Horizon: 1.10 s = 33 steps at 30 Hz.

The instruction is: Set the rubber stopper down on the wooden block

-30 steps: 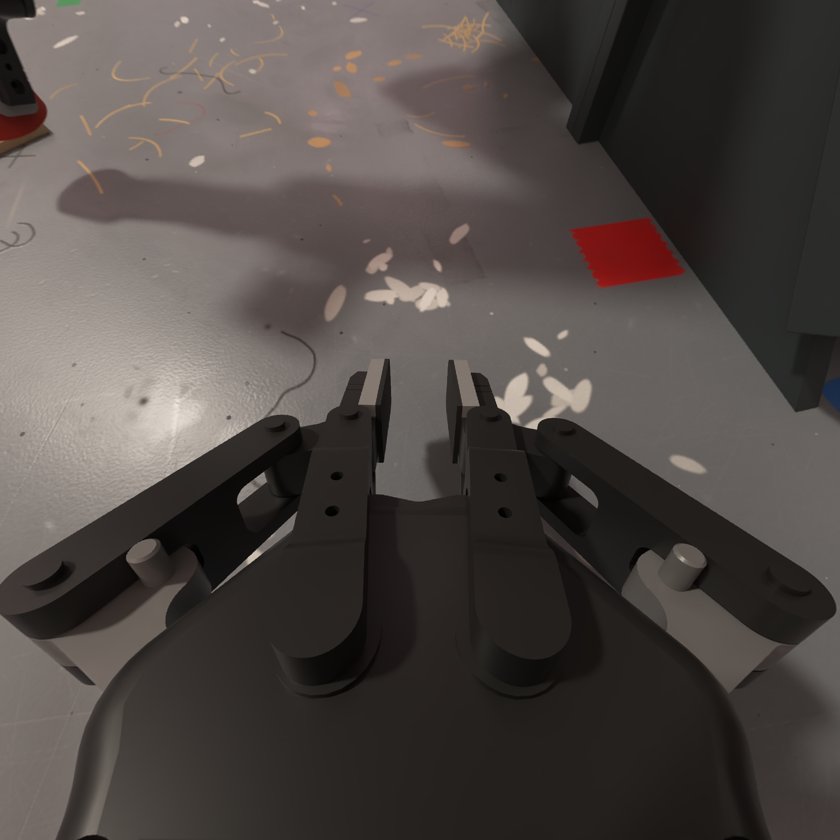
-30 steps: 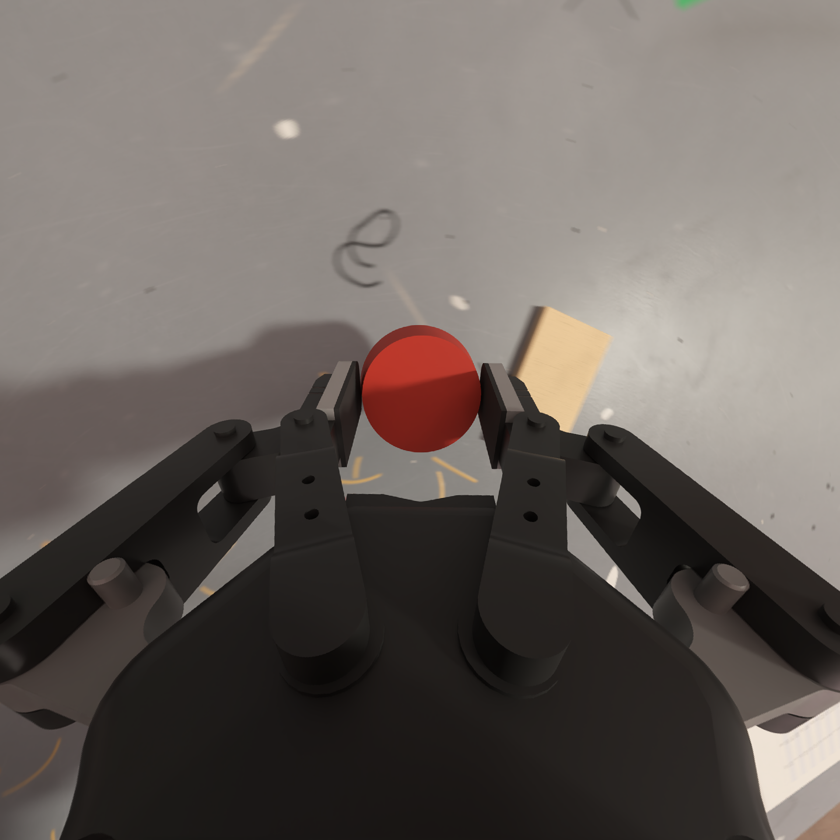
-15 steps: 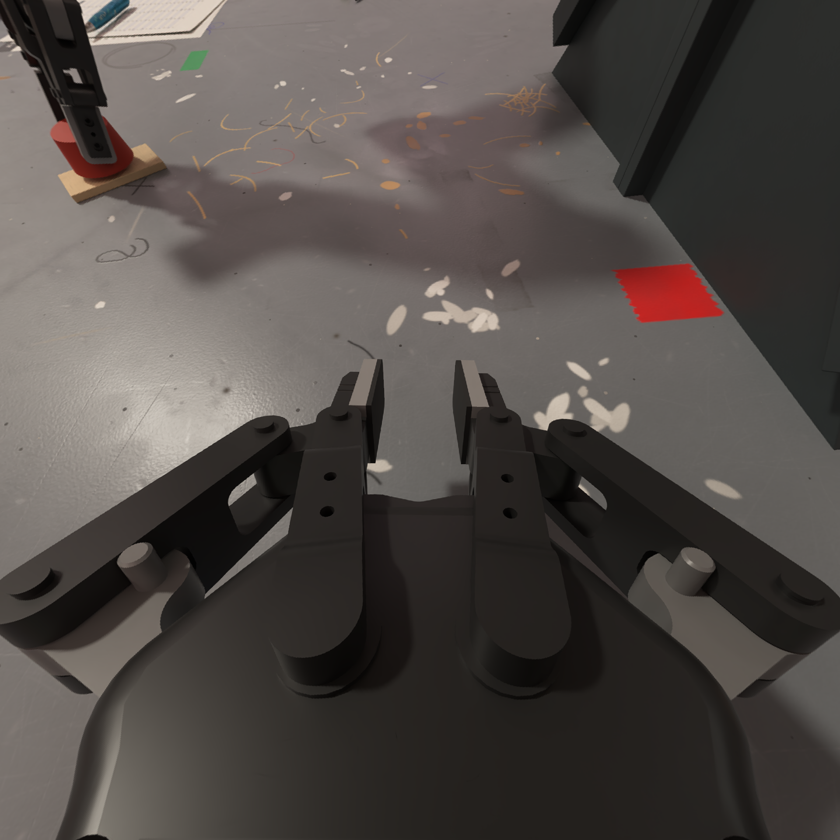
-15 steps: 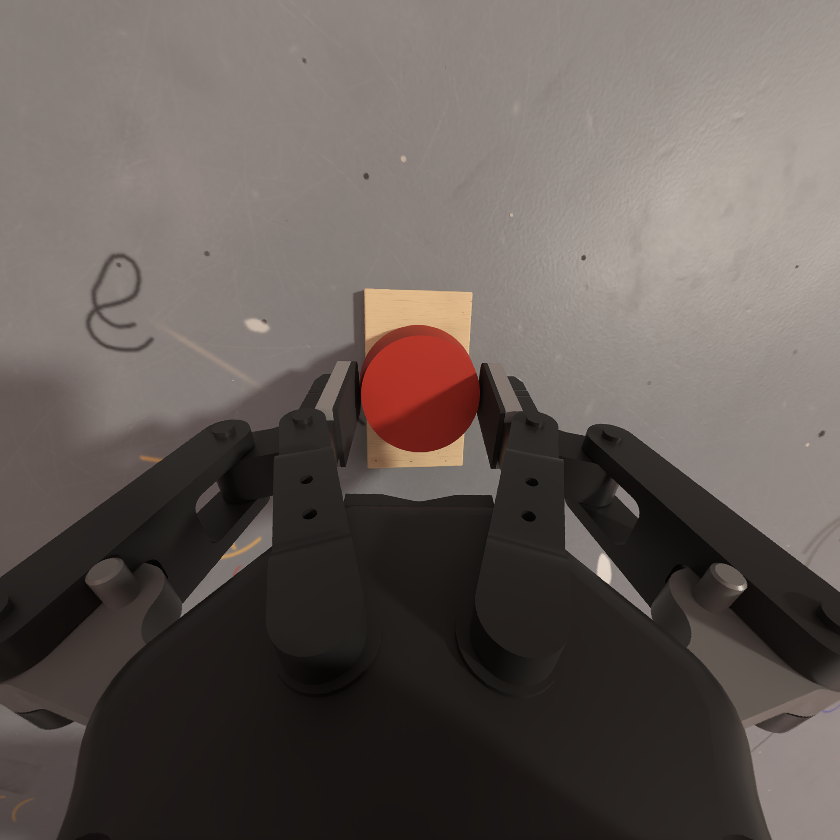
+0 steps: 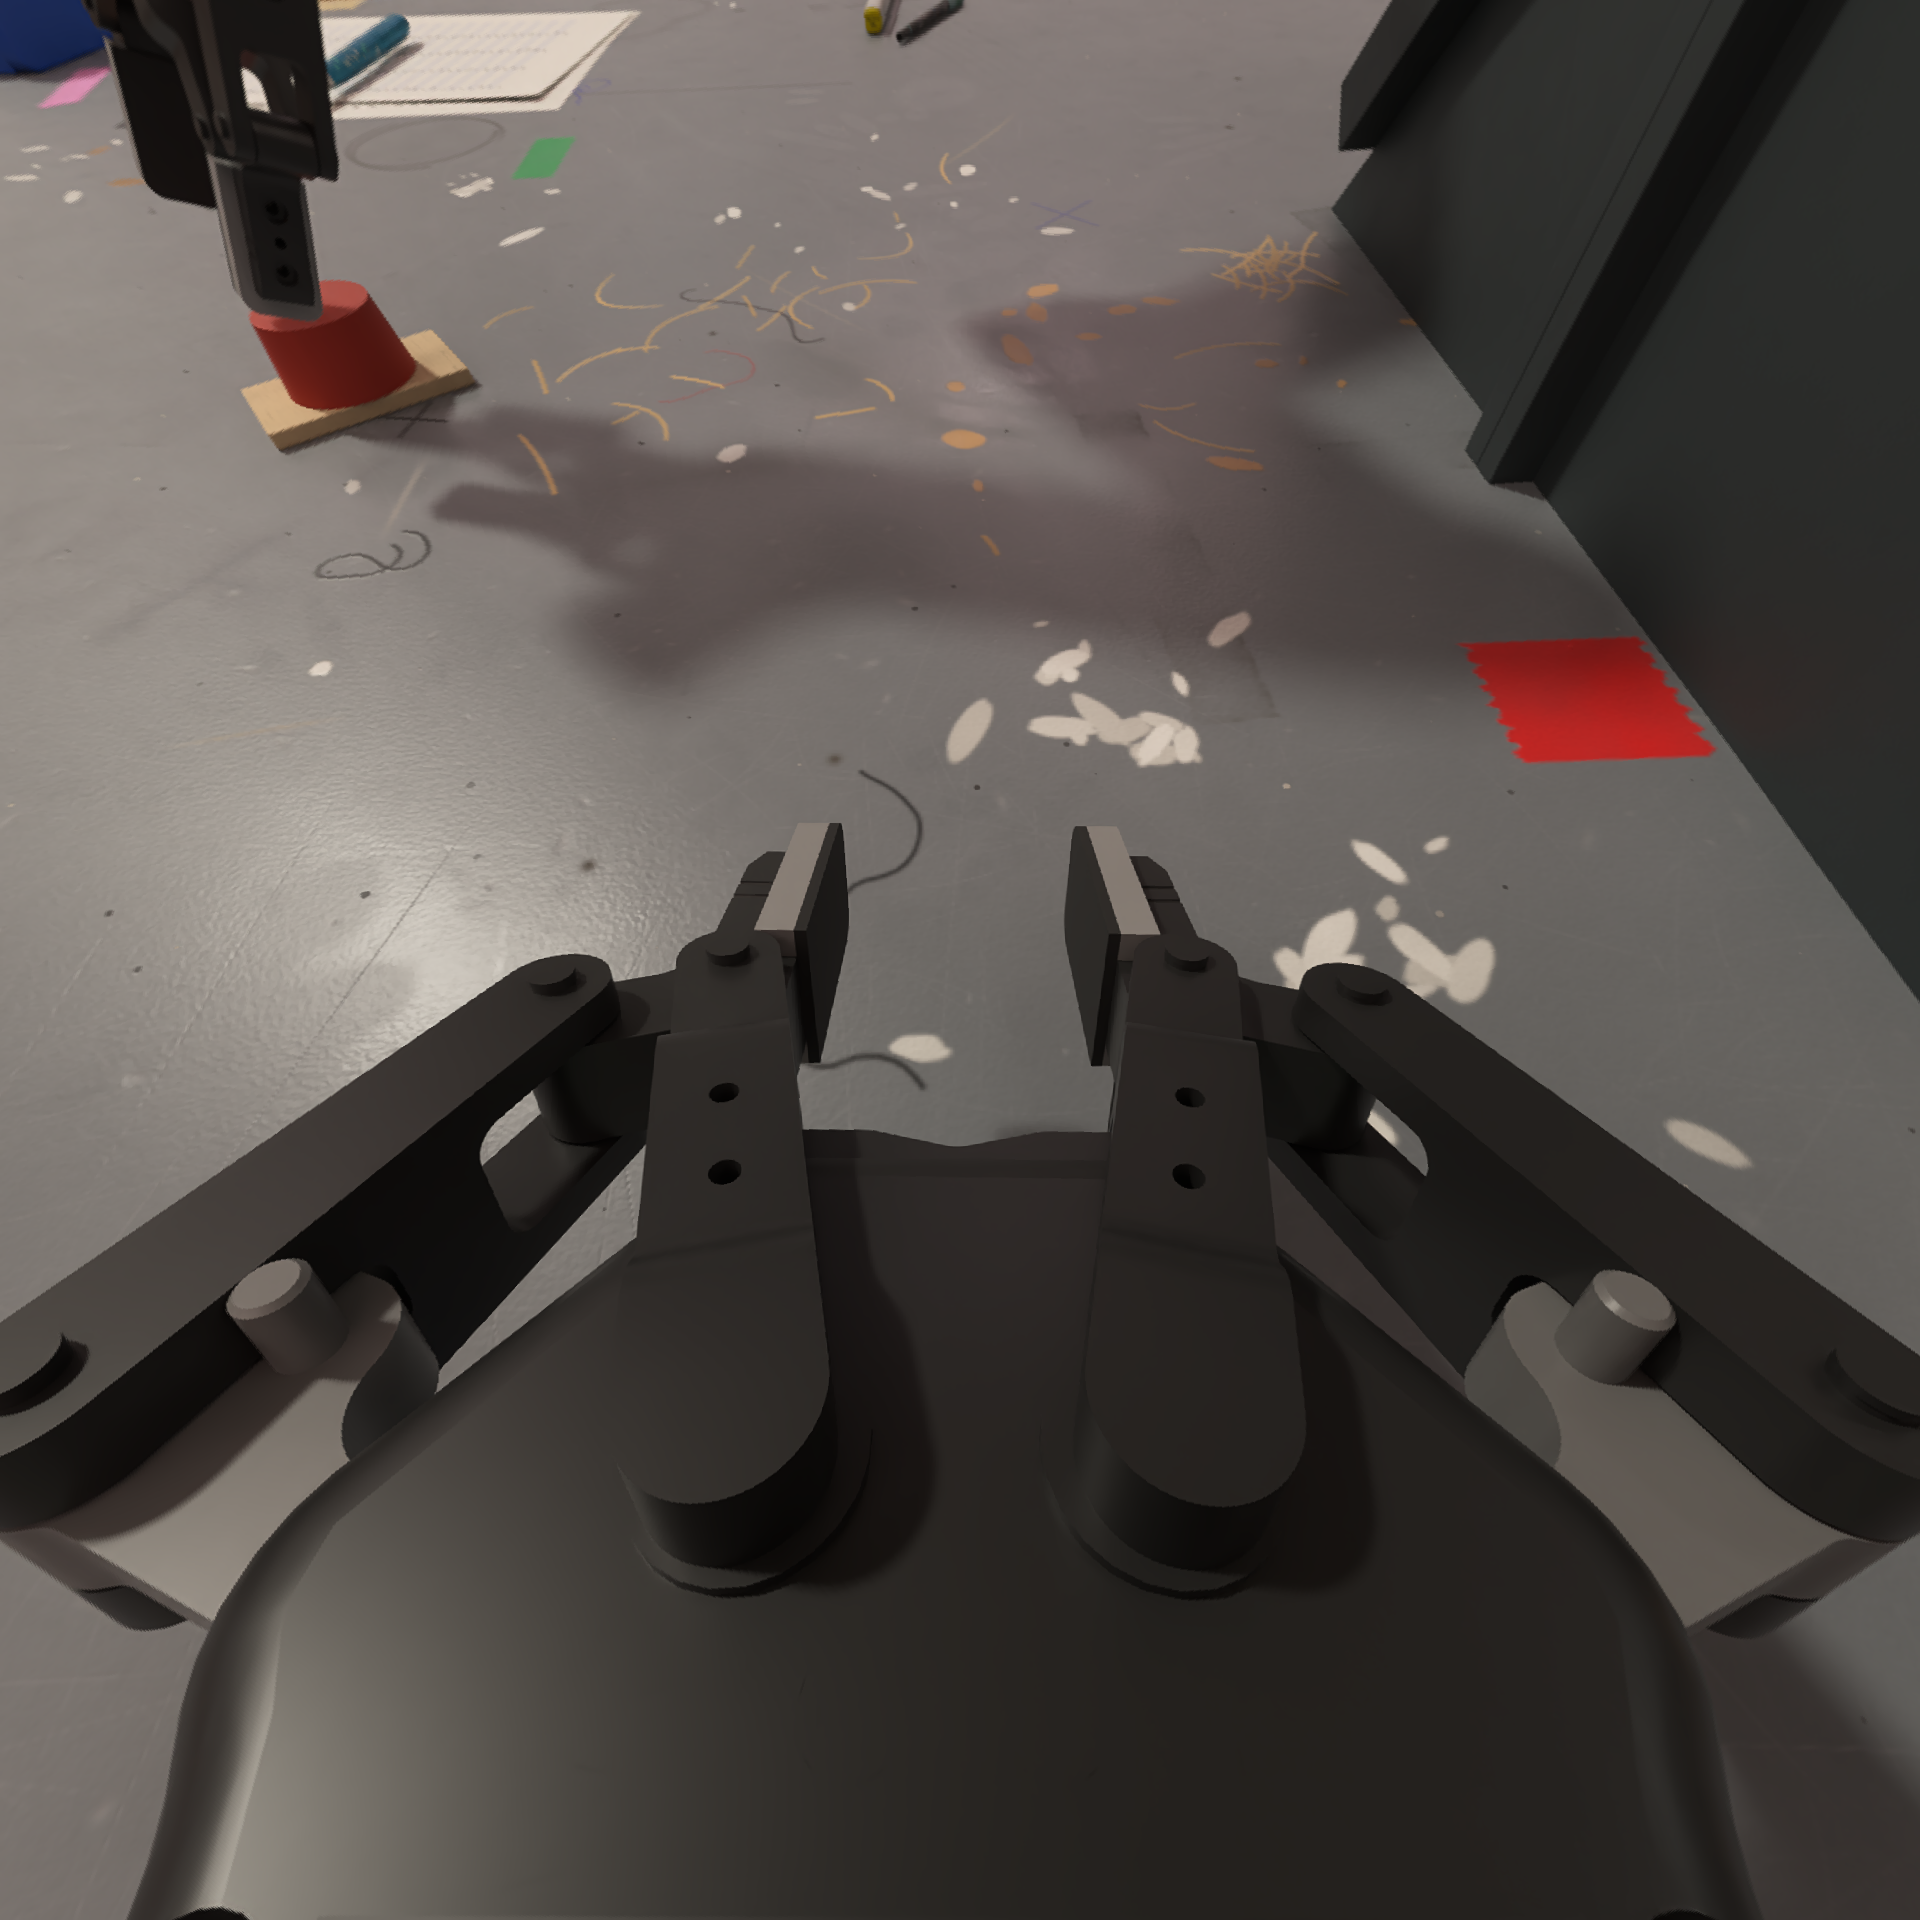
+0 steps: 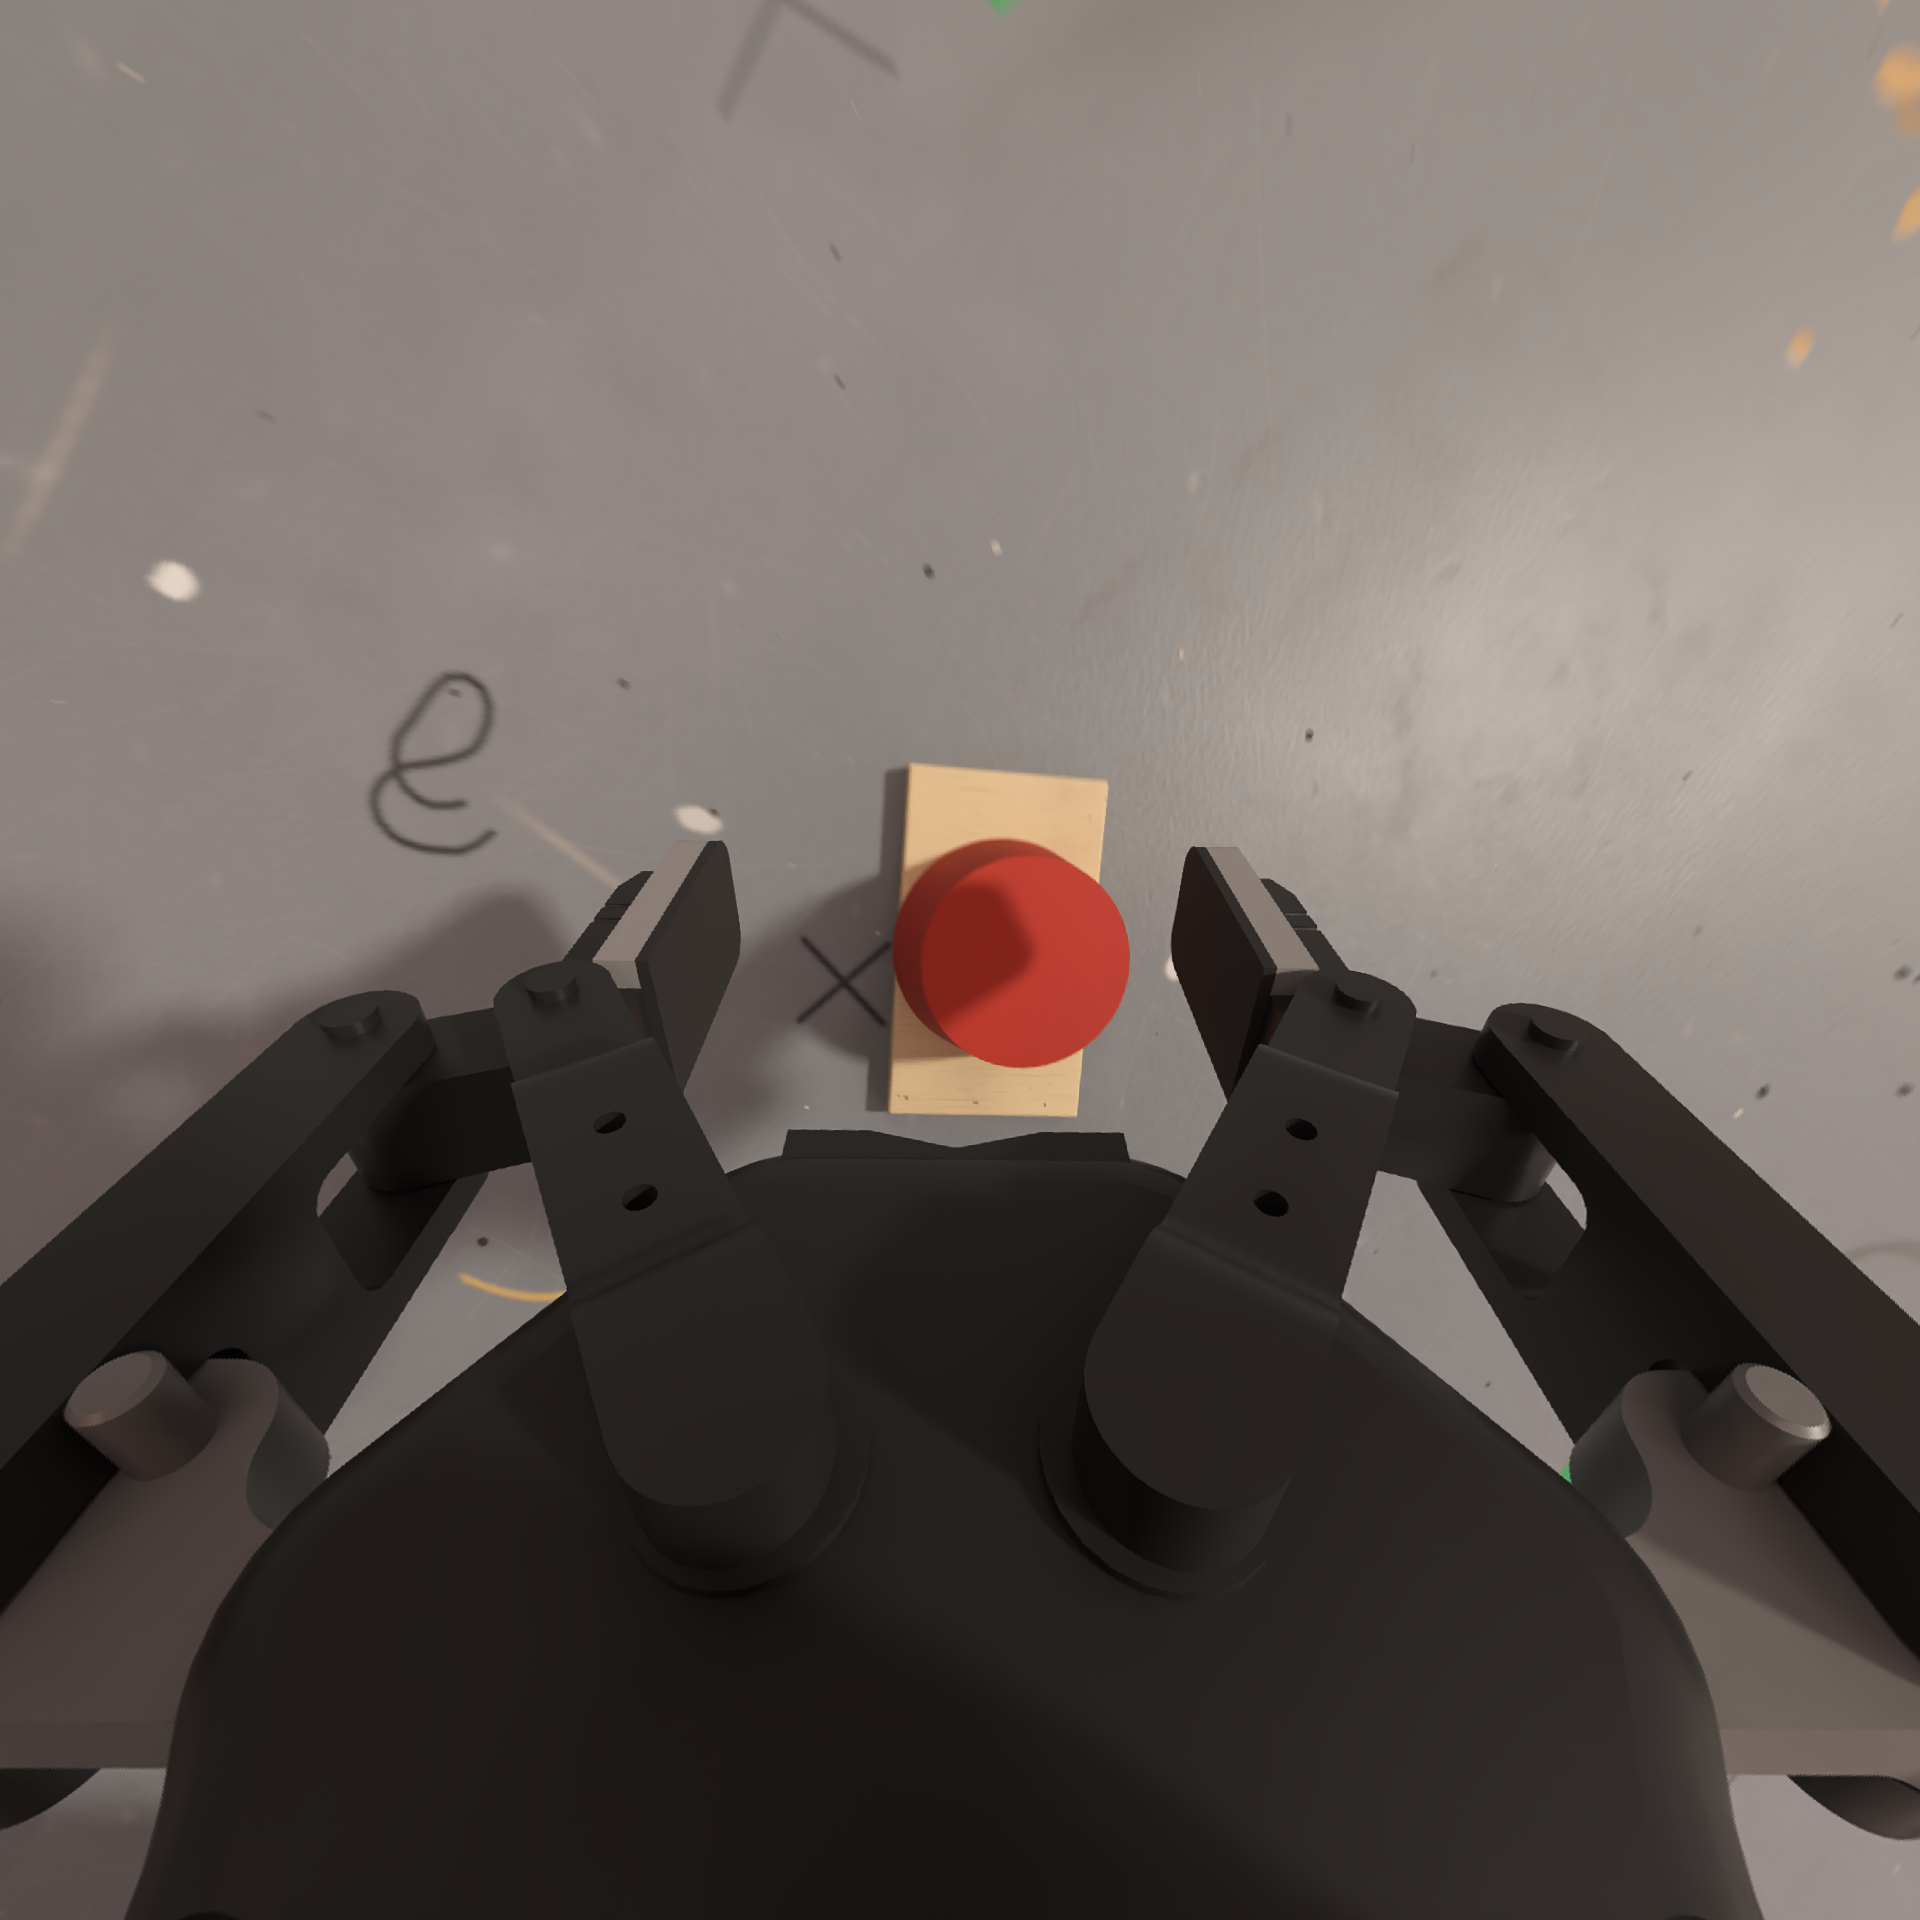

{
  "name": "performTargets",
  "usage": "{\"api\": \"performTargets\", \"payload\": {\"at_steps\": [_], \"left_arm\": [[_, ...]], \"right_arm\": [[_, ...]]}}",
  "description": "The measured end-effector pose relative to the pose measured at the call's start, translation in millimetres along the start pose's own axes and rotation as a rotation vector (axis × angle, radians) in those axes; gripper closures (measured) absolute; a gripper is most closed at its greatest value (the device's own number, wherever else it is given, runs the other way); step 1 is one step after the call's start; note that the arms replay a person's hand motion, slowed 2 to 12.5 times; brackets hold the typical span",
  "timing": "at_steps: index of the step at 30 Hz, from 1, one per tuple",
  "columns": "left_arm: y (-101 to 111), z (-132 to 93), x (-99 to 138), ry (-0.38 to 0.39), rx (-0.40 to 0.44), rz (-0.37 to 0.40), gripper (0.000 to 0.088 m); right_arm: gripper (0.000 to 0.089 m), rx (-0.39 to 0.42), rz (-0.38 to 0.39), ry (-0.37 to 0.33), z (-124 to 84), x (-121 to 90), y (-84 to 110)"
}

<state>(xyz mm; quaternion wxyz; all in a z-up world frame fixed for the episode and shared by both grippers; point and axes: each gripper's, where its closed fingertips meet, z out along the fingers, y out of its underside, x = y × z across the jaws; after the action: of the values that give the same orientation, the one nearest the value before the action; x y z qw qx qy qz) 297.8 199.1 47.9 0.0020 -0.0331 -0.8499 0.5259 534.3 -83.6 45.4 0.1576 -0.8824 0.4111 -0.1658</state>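
The red rubber stopper (image 6: 1013, 951) stands upright on the flat wooden block (image 6: 997, 805) on the grey table. My right gripper (image 6: 956, 935) is open above it, fingers wide on either side and clear of the stopper. In the left wrist view the stopper (image 5: 332, 348) and block (image 5: 436, 379) sit at the far left, with one right finger (image 5: 272, 244) just above the stopper's top. My left gripper (image 5: 956, 914) is open and empty, low over the table, far from the block.
A dark cabinet (image 5: 1683, 260) stands along the right side. A red tape patch (image 5: 1584, 698) lies beside it. Paper sheets and a pen (image 5: 468, 52) lie at the back. Paint flecks, scribbles and a green patch (image 5: 542, 158) mark the table.
My right gripper has opened and let go of the stopper, which now rests on the block. The gripper has risen slightly. The left wrist view has tilted up, showing more of the far table.
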Motion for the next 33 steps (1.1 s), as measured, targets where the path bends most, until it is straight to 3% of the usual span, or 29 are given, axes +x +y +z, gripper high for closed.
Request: {"api": "performTargets", "payload": {"at_steps": [4,10,19,25,33], "left_arm": [[-1.9,-2.8,-6.2,-0.026,0.017,-0.006,0.0479],[-4.7,-8.3,-17.1,-0.072,0.047,-0.014,0.0477],[-6.7,-16.9,-30.9,-0.130,0.081,-0.024,0.0495],[-4.8,-22.1,-38.2,-0.166,0.085,-0.019,0.0502],[-6.9,-27.6,-44.9,-0.194,0.111,-0.024,0.0504]], "right_arm": [[0.0158,0.127,-0.099,-0.036,-18.5,-22.7,-24.7],[0.0205,0.297,-0.292,-0.226,-34.3,-101.5,-63.2],[0.0227,0.385,-0.552,-0.394,-17.9,-187.7,-95.7],[0.0253,0.396,-0.629,-0.469,6.9,-219.4,-116.6],[0.0301,0.393,-0.692,-0.530,34.8,-242.3,-139.2]]}}
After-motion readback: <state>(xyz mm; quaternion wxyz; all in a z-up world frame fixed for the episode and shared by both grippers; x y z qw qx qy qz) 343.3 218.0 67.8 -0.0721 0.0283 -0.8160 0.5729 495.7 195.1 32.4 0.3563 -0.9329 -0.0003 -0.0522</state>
